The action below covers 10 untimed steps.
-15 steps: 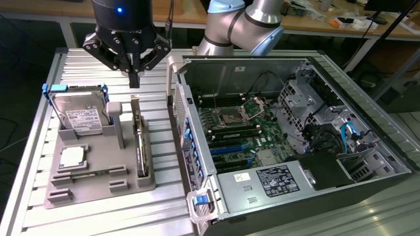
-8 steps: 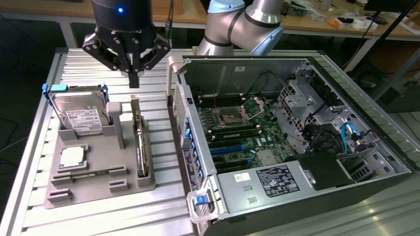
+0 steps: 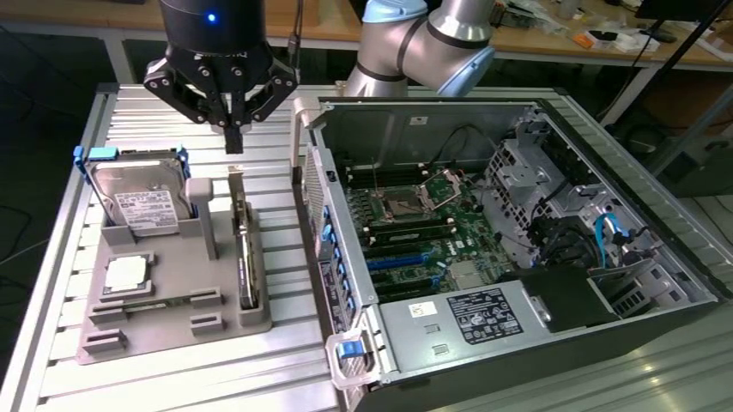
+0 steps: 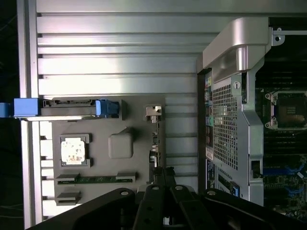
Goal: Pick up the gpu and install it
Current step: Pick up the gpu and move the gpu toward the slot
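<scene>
Item 1: your black gripper, fingers pressing together on nothing, is hovering above the grey moulded parts tray.

The tray is holding:
- the gpu, a thin dark circuit card with a silvery edge, standing on edge in the slot nearest the case, below your fingertips and apart from them
- a silver hard drive with a white label, leaning in a blue caddy
- a small square silver processor chip, lying flat

Item 2: the open black computer case, at the exterior view's right, is exposing a green motherboard.
</scene>
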Tool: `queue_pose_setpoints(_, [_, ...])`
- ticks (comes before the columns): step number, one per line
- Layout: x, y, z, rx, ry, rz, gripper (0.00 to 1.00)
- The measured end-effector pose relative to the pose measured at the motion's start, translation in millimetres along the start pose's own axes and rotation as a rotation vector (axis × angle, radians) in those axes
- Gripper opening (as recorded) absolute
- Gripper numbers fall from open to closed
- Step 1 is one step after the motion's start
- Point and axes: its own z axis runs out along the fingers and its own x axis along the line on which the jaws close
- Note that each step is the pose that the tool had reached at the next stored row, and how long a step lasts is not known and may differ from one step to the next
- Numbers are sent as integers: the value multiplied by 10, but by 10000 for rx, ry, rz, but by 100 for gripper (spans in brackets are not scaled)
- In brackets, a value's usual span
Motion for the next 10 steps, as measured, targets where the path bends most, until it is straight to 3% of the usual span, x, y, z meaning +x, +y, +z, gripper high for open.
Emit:
queue_pose_setpoints(8, [0,0,1,3,-1,0,11])
queue_pose_setpoints(10, [0,0,1,3,-1,-1,17])
